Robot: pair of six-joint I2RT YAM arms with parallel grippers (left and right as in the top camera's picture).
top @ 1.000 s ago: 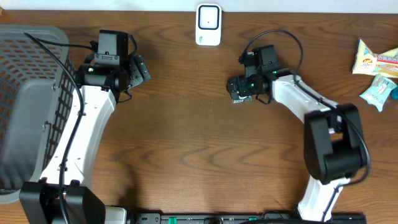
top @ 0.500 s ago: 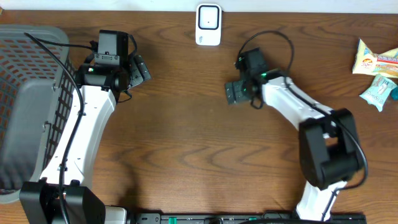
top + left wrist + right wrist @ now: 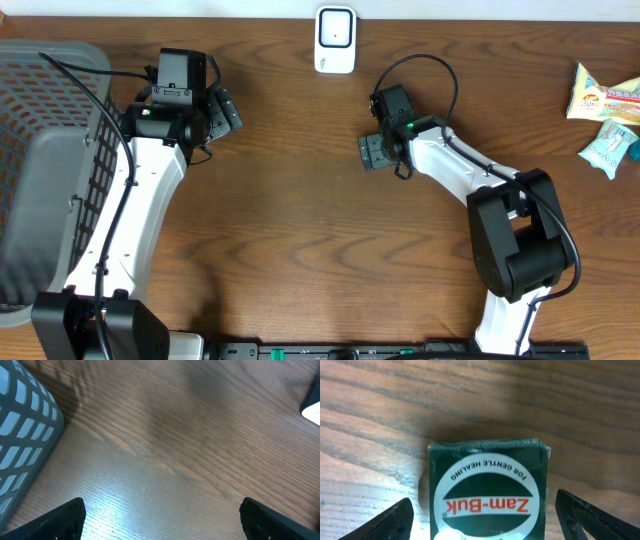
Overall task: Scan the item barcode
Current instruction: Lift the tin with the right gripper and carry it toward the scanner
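the right hand (image 3: pixel 371 152) hovers low over the middle of the bench (image 3: pixel 300 220), released, its two fingers (image 3: pixel 395 520) spread wide. between them lies the zam-buk box (image 3: pixel 487 490), dark green with a round white label that reads "for gentle healing" and the name in red, seen upside down from the right wrist. the box rests flat on the wood, and a strip of bare bench shows on each side of it, so neither finger touches it. the white scanner (image 3: pixel 335 40) sits at the far edge of the bench, near the box but apart from it. the left hand (image 3: pixel 231 112) is likewise released, with only bare wood between its fingers (image 3: pixel 55 520), and it sits just beside the grey mesh basket (image 3: pixel 40 150) at the left end. two snack packets (image 3: pixel 605 100) lie at the far right of the bench, well apart from both hands.
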